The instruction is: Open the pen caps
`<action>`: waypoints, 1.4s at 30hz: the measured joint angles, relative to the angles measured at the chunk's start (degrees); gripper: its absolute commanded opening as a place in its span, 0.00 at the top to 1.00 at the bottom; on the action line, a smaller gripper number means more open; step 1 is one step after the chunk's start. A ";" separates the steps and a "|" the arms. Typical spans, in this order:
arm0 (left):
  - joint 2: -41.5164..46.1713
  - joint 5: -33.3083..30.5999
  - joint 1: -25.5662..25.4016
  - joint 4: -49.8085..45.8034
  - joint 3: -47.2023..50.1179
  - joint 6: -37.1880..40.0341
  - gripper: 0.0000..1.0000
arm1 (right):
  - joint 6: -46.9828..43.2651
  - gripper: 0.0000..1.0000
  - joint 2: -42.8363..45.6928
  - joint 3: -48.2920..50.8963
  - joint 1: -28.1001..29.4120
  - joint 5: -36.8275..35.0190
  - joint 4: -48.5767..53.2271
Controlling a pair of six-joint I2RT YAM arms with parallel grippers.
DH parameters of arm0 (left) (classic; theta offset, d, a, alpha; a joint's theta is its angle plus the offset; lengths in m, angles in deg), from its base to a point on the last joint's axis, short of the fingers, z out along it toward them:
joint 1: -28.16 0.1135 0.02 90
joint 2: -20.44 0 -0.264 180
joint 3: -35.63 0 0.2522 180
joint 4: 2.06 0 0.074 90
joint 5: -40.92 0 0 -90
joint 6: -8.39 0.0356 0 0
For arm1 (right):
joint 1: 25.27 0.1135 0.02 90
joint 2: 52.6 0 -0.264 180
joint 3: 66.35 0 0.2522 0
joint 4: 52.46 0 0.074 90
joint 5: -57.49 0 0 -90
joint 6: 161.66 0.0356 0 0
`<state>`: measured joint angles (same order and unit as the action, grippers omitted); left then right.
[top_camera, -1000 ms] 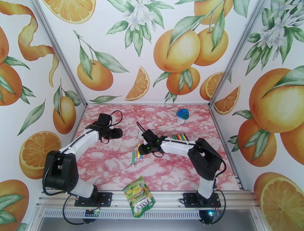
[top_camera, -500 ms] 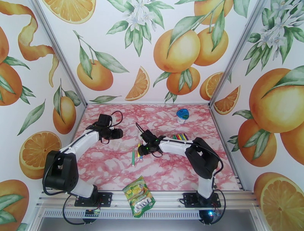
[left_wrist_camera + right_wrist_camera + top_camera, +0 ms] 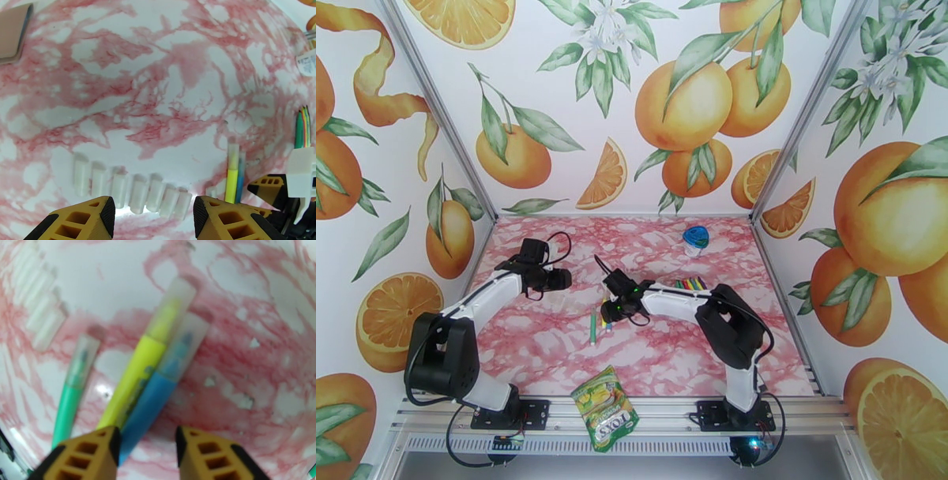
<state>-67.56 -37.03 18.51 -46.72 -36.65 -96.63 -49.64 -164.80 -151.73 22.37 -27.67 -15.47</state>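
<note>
Three pens lie together on the marble table: a green pen (image 3: pixel 71 398), a yellow pen (image 3: pixel 136 376) and a blue pen (image 3: pixel 152 398), each with a translucent pen cap (image 3: pixel 179 291) on its far end. My right gripper (image 3: pixel 147 449) hovers open just over them, and the blue barrel's near end runs between its fingers. In the top view it (image 3: pixel 607 314) stands beside the green pen (image 3: pixel 592 327). Several loose clear caps (image 3: pixel 132 191) lie in a row in front of my left gripper (image 3: pixel 154 209), which is open with nothing in it.
A bundle of coloured pens (image 3: pixel 691 283) lies just behind the right arm's forearm. A blue-lidded small container (image 3: pixel 696 239) stands at the back right. A green-yellow snack packet (image 3: pixel 606 406) lies at the table's near edge. Patterned walls close in three sides.
My right gripper has shifted a little to the left over the pens. The left arm has barely moved.
</note>
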 measured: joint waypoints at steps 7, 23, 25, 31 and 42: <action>0.02 0.02 0.07 0.04 0.04 0.00 0.43 | 0.02 0.59 -0.46 -0.24 0.09 -2.62 1.88; 0.66 0.09 0.26 0.04 0.22 0.00 0.43 | -1.53 0.67 -0.42 -0.70 0.39 -9.81 6.36; 0.66 0.17 0.26 0.07 0.31 -0.02 0.43 | -1.70 0.68 -0.42 -0.76 0.42 -10.03 6.58; 0.96 0.74 0.26 0.26 0.46 -0.02 0.43 | -2.19 0.73 -0.42 -0.90 0.42 -10.45 7.06; 1.18 3.13 0.26 1.44 0.68 -1.53 0.43 | -2.43 0.85 -0.17 -0.79 0.46 -10.91 7.32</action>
<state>-66.38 -33.90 18.77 -45.27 -35.97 -98.16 -52.07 -164.97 -152.51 22.83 -38.57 -8.15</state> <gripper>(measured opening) 0.570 0.181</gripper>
